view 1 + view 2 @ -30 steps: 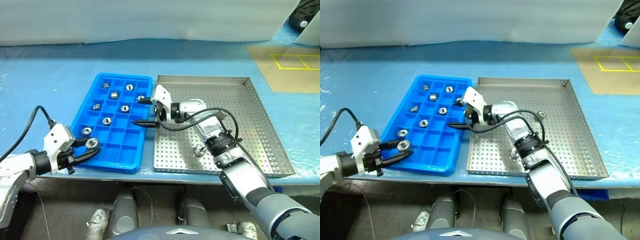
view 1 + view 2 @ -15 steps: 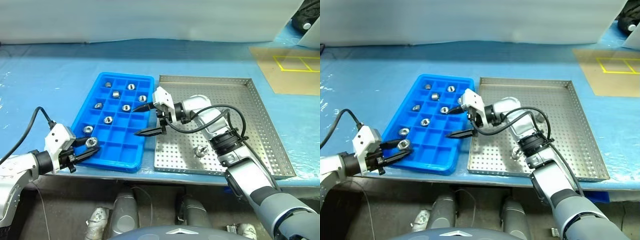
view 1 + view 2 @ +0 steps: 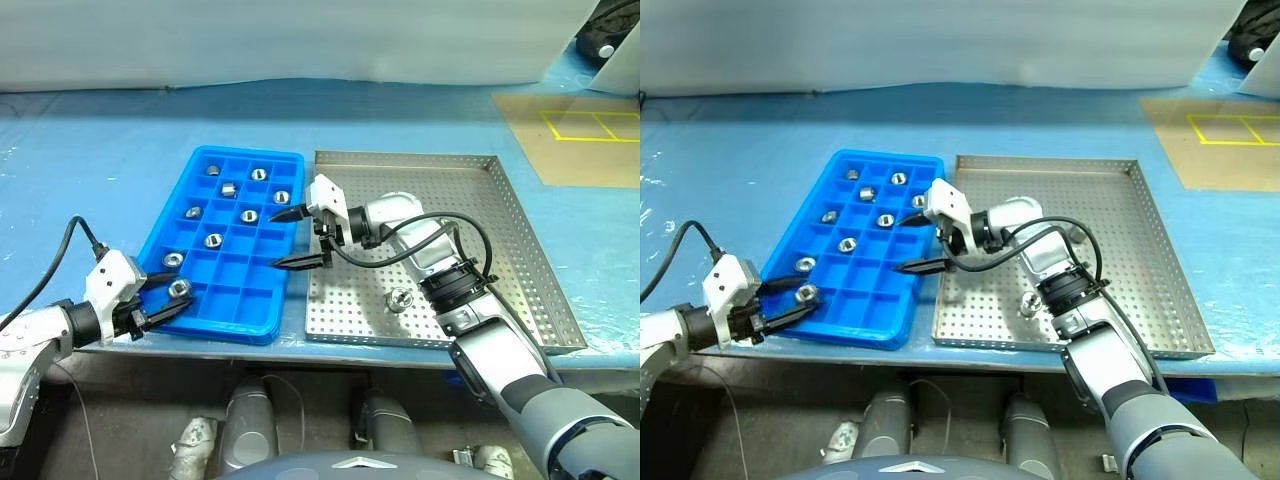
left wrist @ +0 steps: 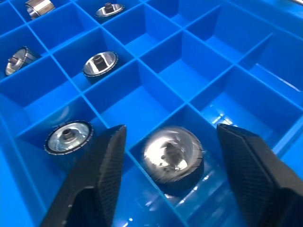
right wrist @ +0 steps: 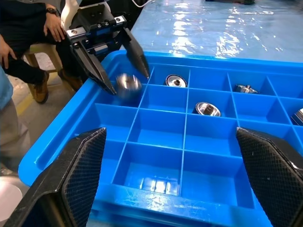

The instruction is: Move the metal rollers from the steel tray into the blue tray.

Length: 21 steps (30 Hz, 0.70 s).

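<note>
One roller (image 3: 399, 299) in steel tray (image 3: 520, 250) at lower centre, just below-right of right gripper (image 3: 297, 238), jaws spread empty; left gripper (image 3: 165, 296), far left, parted around roller (image 4: 173, 153).

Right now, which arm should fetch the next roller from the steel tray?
Right. Its open gripper hovers at the steel tray's edge, near the roller. The left gripper is at the blue tray's near left corner.

We had a counter (image 3: 90, 160) covered in blue sheeting. Sitting right on it were the blue tray (image 3: 201, 318) and, just off its right side, the steel tray (image 3: 520, 240). Off at the far right corner, a tan mat (image 3: 575, 155) with yellow line markings lay flat too.
</note>
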Each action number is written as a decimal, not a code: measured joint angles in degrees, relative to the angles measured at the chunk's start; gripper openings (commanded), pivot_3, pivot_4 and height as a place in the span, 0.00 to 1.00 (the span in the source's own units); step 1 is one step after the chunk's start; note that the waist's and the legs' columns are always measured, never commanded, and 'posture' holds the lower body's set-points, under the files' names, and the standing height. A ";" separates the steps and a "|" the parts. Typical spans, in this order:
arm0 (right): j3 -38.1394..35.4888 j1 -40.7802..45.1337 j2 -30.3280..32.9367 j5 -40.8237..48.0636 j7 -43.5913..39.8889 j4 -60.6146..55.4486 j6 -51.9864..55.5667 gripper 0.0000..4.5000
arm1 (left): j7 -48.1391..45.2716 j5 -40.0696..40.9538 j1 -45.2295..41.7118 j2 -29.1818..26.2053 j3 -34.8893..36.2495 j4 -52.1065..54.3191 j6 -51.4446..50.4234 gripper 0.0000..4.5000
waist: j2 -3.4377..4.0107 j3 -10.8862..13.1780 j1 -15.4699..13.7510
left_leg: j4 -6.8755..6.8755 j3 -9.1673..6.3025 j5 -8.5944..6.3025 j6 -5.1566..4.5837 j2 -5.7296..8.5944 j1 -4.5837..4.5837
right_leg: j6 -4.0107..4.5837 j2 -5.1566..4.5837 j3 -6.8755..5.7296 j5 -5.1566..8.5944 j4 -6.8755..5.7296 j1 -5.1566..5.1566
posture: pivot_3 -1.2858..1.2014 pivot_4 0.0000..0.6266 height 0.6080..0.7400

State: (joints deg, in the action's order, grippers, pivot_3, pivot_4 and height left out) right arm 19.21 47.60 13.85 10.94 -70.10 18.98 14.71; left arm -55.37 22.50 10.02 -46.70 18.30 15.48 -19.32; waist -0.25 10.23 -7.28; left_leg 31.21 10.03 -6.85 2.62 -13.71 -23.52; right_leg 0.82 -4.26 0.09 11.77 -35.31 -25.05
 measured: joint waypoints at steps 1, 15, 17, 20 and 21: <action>0.00 0.00 0.00 -0.07 0.17 0.00 -0.02 1.00 | 0.01 0.02 -0.29 0.19 -0.43 -0.02 0.00 0.69 | 0.00 0.00 0.01 | 0.01 0.00 0.00 0.00 0.00 0.00 | 0.00 0.00 0.00 0.00 -0.01 0.00 | 0.59 0.24 1.00; -2.70 -4.59 6.39 -0.47 4.84 -7.48 3.49 1.00 | -0.80 6.39 -25.67 8.82 -11.72 -2.67 -4.52 0.69 | -0.03 -0.02 0.27 | 0.33 -0.01 0.11 0.17 0.00 0.13 | 0.13 0.00 0.06 -0.03 -0.51 0.06 | 0.48 0.24 1.00; -3.94 -7.07 8.71 -0.45 6.61 -10.95 5.44 1.00 | -2.76 6.03 -31.33 11.39 -15.66 -6.70 -4.22 0.69 | -0.01 -0.04 0.62 | 0.39 0.02 0.12 0.17 0.01 0.20 | 0.12 0.01 0.13 -0.04 -0.48 0.15 | 0.45 0.24 1.00; -5.98 -11.00 11.78 -0.36 9.08 -16.29 8.81 1.00 | -6.25 4.64 -36.05 14.34 -20.69 -12.36 -2.84 0.69 | -0.03 -0.05 2.04 | 0.47 0.02 0.12 0.17 0.03 0.17 | 0.12 0.03 0.20 -0.04 -0.42 0.18 | 0.41 0.24 1.00; -6.93 -12.73 12.99 -0.22 9.84 -18.55 10.10 1.00 | -7.48 4.09 -37.46 15.41 -22.18 -14.44 -2.26 0.69 | -0.04 -0.05 2.56 | 0.49 0.03 0.12 0.17 0.03 0.17 | 0.12 0.05 0.22 -0.04 -0.41 0.18 | 0.41 0.24 1.00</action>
State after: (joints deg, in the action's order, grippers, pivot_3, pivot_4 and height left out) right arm 12.28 34.87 26.84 10.72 -60.27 0.43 24.81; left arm -62.84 26.58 -27.44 -31.29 -3.88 1.04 -21.58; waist -0.28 10.18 -4.72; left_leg 31.70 10.05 -6.73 2.79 -13.68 -23.35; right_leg 0.93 -4.22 0.30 11.73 -35.72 -24.87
